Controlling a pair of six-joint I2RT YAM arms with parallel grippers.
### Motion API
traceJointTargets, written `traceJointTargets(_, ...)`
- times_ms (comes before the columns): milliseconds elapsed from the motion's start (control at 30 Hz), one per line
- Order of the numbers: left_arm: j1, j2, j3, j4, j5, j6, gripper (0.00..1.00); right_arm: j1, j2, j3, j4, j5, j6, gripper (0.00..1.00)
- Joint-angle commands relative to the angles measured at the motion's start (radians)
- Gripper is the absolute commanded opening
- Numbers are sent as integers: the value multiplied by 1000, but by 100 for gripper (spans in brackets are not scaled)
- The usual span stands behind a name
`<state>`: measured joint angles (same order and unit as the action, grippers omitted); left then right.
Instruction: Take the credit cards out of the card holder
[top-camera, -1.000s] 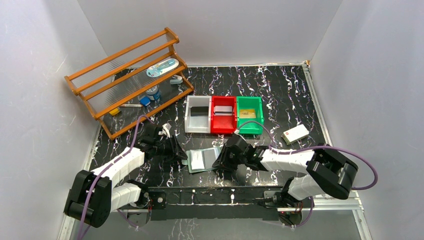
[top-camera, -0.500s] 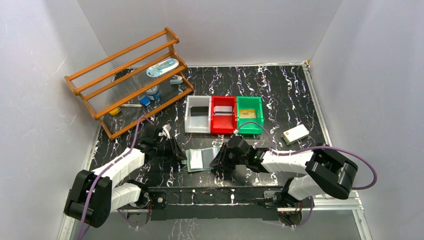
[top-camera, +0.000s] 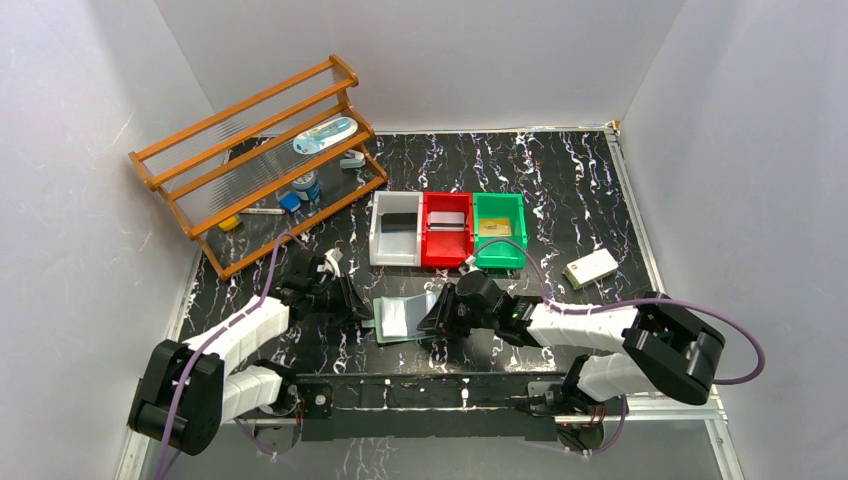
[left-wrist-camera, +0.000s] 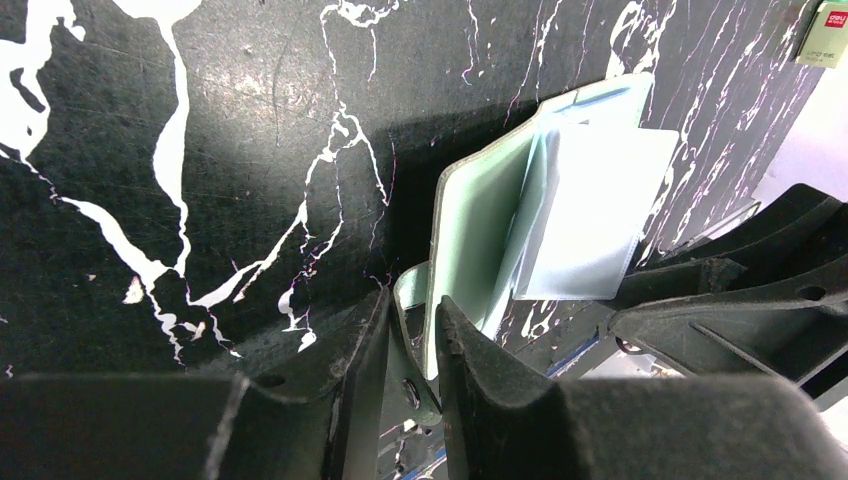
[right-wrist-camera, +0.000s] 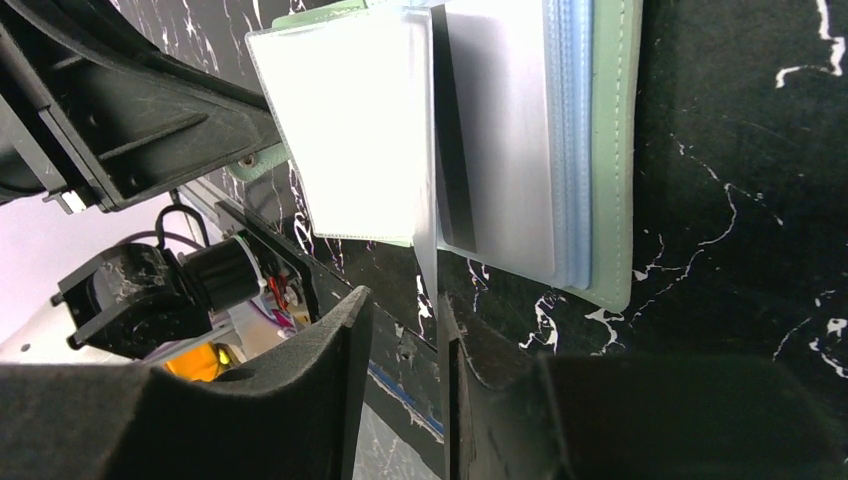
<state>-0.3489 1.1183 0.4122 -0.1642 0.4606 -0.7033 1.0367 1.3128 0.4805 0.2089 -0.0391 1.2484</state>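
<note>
The grey-green card holder (top-camera: 405, 319) lies spread on the table between my two grippers, its clear pockets facing up. A pale card with a dark stripe (right-wrist-camera: 497, 140) sits in one pocket. My left gripper (top-camera: 362, 317) straddles the holder's left edge (left-wrist-camera: 470, 230) and its small tab (left-wrist-camera: 412, 290); the jaws (left-wrist-camera: 412, 322) stand narrow, with a slit of table still showing between tab and cover. My right gripper (top-camera: 433, 322) is at the holder's right side, open (right-wrist-camera: 405, 330). A thin clear leaf (right-wrist-camera: 428, 262) stands on edge against its right finger.
Three bins stand behind the holder: white (top-camera: 378, 236), red (top-camera: 447, 257) and green (top-camera: 499, 256), each with a card inside. A white box with a red mark (top-camera: 590, 268) lies at the right. A wooden rack (top-camera: 262, 160) with small items fills the back left.
My left gripper's jaws have narrowed around the holder's left edge. My right gripper has crept slightly left toward the holder, its opening unchanged.
</note>
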Motion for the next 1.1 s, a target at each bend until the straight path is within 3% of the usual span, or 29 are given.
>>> traceJointTargets(0, -3, -13, 3, -6, 36, 4, 22, 6, -23, 51, 7, 11, -64, 39)
traceJointTargets(467, -4, -63, 17, -23, 17, -6, 19, 6, 136, 241, -56, -86, -200, 46)
traceJointTargets(900, -5, -193, 166, -188, -158, 1, 32, 10, 251, 299, 46, -225, -225, 54)
traceJointTargets(1067, -5, -206, 191, -269, -194, 37, 38, 10, 229, 320, 15, -207, -253, 64)
